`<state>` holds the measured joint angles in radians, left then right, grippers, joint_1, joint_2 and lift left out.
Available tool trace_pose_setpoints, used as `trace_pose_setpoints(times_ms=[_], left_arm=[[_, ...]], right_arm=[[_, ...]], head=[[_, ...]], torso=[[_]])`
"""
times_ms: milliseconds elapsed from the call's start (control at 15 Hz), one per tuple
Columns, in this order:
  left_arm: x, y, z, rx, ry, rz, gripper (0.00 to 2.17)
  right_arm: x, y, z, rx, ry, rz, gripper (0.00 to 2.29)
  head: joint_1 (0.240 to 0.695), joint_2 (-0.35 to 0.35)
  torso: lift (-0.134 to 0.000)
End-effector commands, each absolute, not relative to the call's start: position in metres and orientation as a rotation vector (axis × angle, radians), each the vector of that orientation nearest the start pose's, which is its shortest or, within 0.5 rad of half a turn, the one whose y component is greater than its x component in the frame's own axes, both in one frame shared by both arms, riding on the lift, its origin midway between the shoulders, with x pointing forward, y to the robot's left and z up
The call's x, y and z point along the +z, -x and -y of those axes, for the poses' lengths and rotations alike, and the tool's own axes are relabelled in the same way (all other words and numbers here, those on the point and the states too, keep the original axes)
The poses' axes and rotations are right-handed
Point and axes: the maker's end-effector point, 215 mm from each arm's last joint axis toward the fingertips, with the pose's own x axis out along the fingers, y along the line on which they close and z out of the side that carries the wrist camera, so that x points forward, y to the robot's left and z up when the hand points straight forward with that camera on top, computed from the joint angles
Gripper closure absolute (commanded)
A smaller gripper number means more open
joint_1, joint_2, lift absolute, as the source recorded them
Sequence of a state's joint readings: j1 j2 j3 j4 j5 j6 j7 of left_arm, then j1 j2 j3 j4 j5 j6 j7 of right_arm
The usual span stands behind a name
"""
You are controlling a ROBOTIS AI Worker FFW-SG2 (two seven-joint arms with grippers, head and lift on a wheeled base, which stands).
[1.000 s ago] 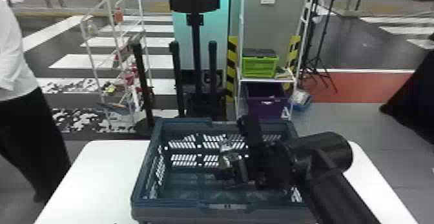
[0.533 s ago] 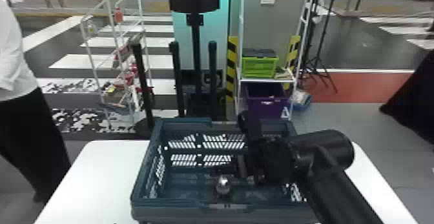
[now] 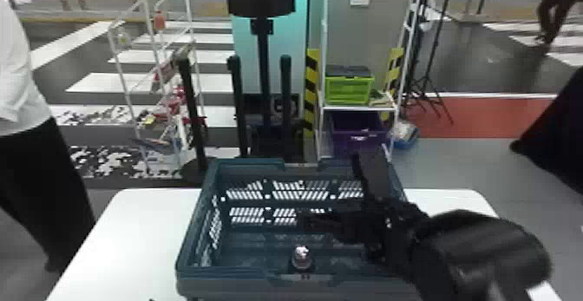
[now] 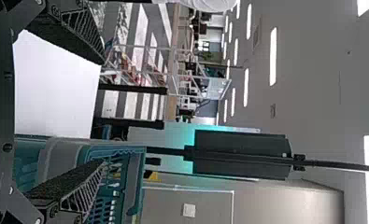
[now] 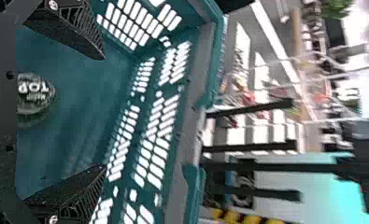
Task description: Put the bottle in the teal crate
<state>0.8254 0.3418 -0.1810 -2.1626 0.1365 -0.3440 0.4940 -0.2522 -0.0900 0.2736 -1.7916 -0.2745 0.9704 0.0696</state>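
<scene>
The clear bottle (image 3: 302, 257) stands inside the teal crate (image 3: 243, 274), close to its near wall. Over the crate's right half is my right gripper (image 3: 334, 191), apart from the bottle. The right wrist view has the bottle's round top (image 5: 34, 93) below the spread fingers of my right gripper (image 5: 102, 114), with nothing between the tips; the crate wall (image 5: 184, 140) rises past them. My left gripper (image 4: 102, 112) is open and holds nothing, with the crate (image 4: 138, 186) and the white table beyond it.
The crate stands on a white table (image 3: 130, 230). Behind it are black posts (image 3: 236, 105) and a white rack (image 3: 355, 108) with a green box (image 3: 349, 89) and a purple bin (image 3: 358, 133). A wire shelf (image 3: 126, 74) stands back left.
The right gripper has let go of the bottle and moved up and away to the right of it. The bottle now stands lower, near the crate's front wall.
</scene>
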Motion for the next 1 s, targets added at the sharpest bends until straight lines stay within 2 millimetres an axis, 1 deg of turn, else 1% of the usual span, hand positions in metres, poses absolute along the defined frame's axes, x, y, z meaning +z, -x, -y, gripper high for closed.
trace_pose_setpoints(times_ms=[0, 67, 133, 267, 400, 600, 667, 733, 933], left_arm=[[-0.32, -0.333, -0.251, 0.159, 0.062, 0.04, 0.14], [-0.319, -0.333, -0.251, 0.159, 0.062, 0.042, 0.14], [-0.319, -0.334, -0.251, 0.159, 0.063, 0.043, 0.14], [-0.317, -0.334, -0.251, 0.157, 0.063, 0.046, 0.14], [-0.317, -0.335, -0.25, 0.156, 0.064, 0.046, 0.14], [-0.319, -0.335, -0.251, 0.154, 0.064, 0.042, 0.14], [-0.319, -0.336, -0.251, 0.154, 0.064, 0.044, 0.14], [-0.318, -0.336, -0.251, 0.156, 0.067, 0.044, 0.14], [-0.317, -0.338, -0.249, 0.151, 0.066, 0.047, 0.14]], right_arm=[[-0.343, -0.566, 0.081, 0.408, -0.028, -0.426, 0.07], [-0.338, -0.557, 0.096, 0.387, -0.033, -0.373, 0.07], [-0.328, -0.547, 0.106, 0.368, -0.028, -0.323, 0.07], [-0.32, -0.518, 0.127, 0.32, -0.014, -0.251, 0.06], [-0.317, -0.488, 0.14, 0.284, -0.029, -0.178, 0.06], [-0.325, -0.439, 0.166, 0.205, -0.047, -0.089, 0.06], [-0.325, -0.424, 0.174, 0.181, -0.058, -0.059, 0.06], [-0.324, -0.409, 0.179, 0.168, -0.07, -0.034, 0.06], [-0.326, -0.381, 0.185, 0.143, -0.098, 0.003, 0.07]], head=[[0.499, 0.0], [0.499, 0.0], [0.499, 0.0], [0.499, 0.0], [0.499, 0.0], [0.499, 0.0], [0.499, 0.0], [0.499, 0.0], [0.499, 0.0]], torso=[[0.0], [0.0], [0.0], [0.0], [0.0], [0.0], [0.0], [0.0], [0.0]])
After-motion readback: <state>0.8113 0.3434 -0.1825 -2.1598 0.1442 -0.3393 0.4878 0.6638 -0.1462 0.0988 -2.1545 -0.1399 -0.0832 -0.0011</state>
